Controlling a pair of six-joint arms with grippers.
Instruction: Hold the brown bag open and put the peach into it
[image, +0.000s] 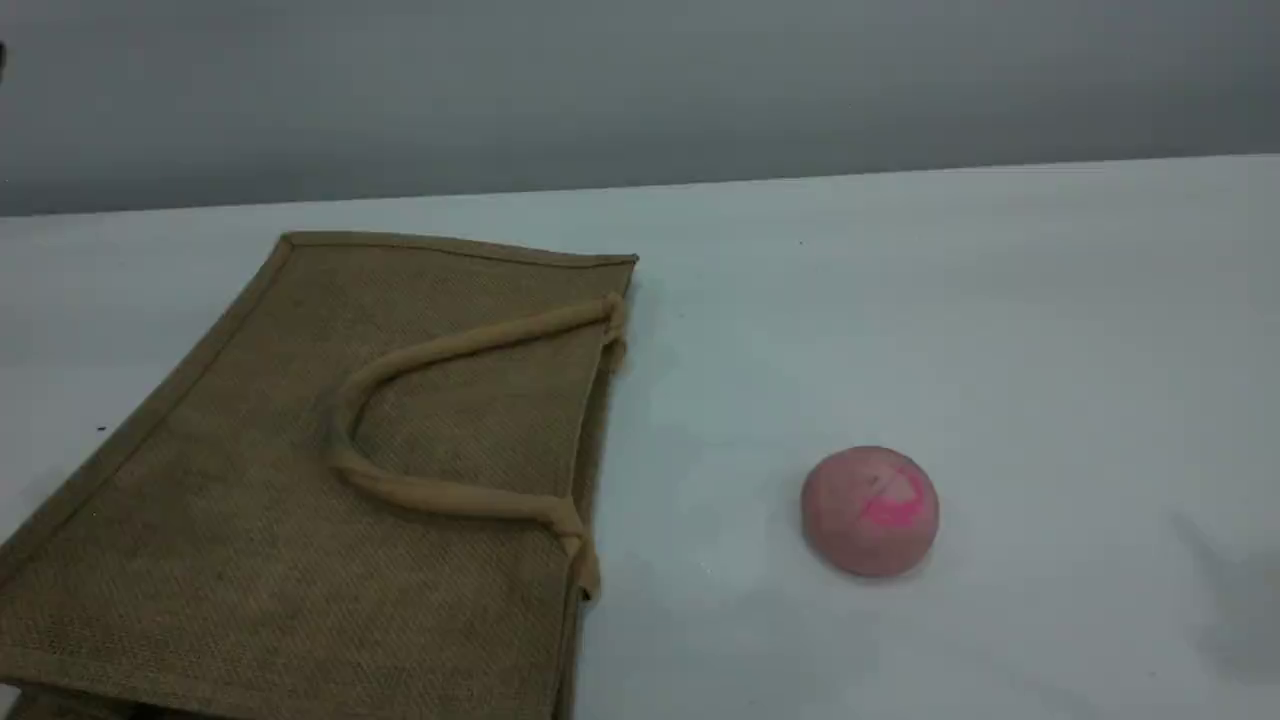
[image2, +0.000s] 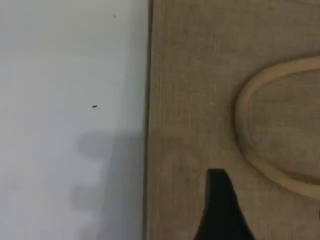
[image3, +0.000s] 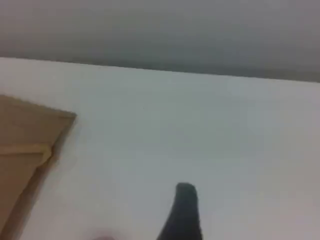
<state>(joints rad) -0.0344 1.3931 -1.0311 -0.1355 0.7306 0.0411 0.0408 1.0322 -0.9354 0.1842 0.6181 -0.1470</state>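
The brown bag (image: 260, 480) lies flat on the white table at the left, with its mouth edge facing right. One beige loop handle (image: 480, 337) rests on top of it. The peach (image: 869, 511), pink with a magenta patch, sits alone on the table to the right of the bag. Neither gripper shows in the scene view. A dark fingertip (image2: 219, 200) of my left gripper hangs over the bag (image2: 200, 75), beside the handle (image2: 239, 117). A fingertip (image3: 185, 210) of my right gripper hovers over bare table, with the bag's corner (image3: 25, 145) to its left. Nothing is held.
The white table (image: 1000, 300) runs back to a grey wall. The bag's near corner passes out of the scene view at the bottom left. A small dark speck (image2: 94, 106) lies on the table left of the bag.
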